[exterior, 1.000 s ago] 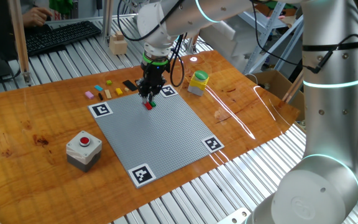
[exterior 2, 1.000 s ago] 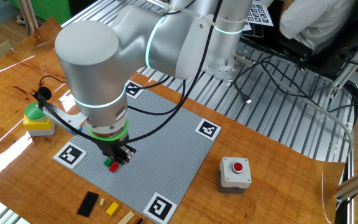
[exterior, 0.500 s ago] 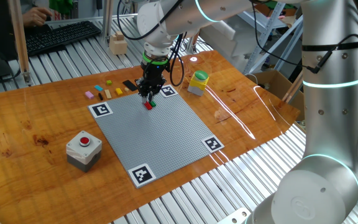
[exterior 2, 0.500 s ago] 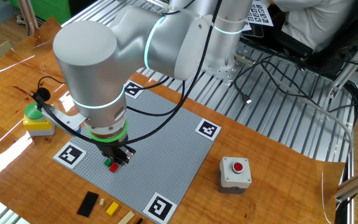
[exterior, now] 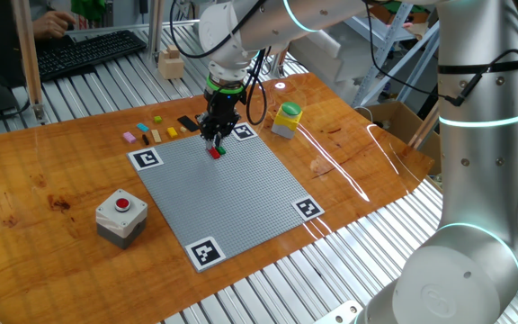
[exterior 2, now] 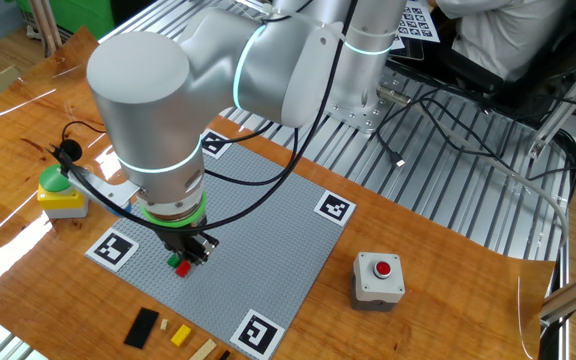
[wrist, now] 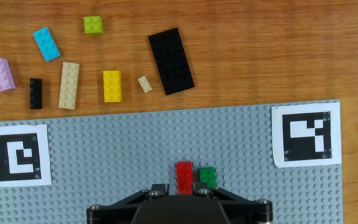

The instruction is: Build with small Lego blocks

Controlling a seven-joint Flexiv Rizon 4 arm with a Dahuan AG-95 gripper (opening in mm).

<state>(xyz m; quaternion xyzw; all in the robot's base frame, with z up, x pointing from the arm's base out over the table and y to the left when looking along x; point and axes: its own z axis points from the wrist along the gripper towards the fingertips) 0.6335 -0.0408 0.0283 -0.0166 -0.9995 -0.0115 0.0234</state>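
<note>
My gripper (exterior: 212, 142) stands low over the far part of the grey baseplate (exterior: 241, 193), its jaws shut on a red brick (wrist: 184, 177) that sits on the plate's studs. A green brick (wrist: 207, 177) is on the plate right beside it. In the hand view the gripper (wrist: 182, 191) hides the red brick's near end. Loose small Lego blocks lie on the wood beyond the plate: lime (wrist: 93, 25), blue (wrist: 46, 44), pink (wrist: 0, 74), tan (wrist: 69, 85), yellow (wrist: 112, 86), a small black one (wrist: 35, 93) and a long black plate (wrist: 171, 61).
A grey box with a red button (exterior: 120, 216) stands left of the plate. A yellow object with a green top (exterior: 287, 119) stands past the plate's far corner. A pale wooden block (exterior: 170, 64) and a keyboard (exterior: 88, 49) lie at the back.
</note>
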